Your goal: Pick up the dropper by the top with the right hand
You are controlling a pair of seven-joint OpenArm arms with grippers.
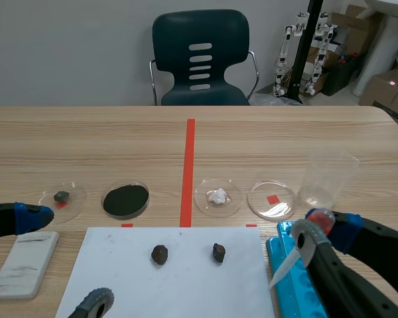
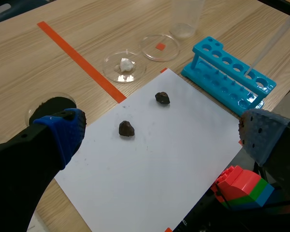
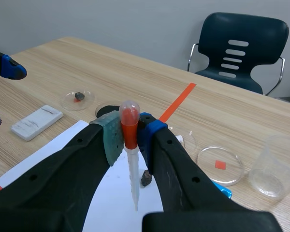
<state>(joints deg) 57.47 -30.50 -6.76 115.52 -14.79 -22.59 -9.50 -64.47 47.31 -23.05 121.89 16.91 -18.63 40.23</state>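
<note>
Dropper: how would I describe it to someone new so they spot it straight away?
Start at the wooden table, on the robot's right side, by the blue tube rack. There the fingers of the right gripper clamp the dropper. Unlike the clear dishes nearby, it is a thin tube with a red bulb, hanging tip down.

Stones (image 2: pixel 126 128) lie on paper (image 2: pixel 174 150), rack (image 2: pixel 217 79) at its right.

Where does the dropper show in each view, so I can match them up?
Scene view: dropper slanted in the right gripper, by the rack.
Left wrist view: dropper tube only, above the rack.
Right wrist view: dropper upright between the fingers.
Shared: the dish with the red square.
</note>
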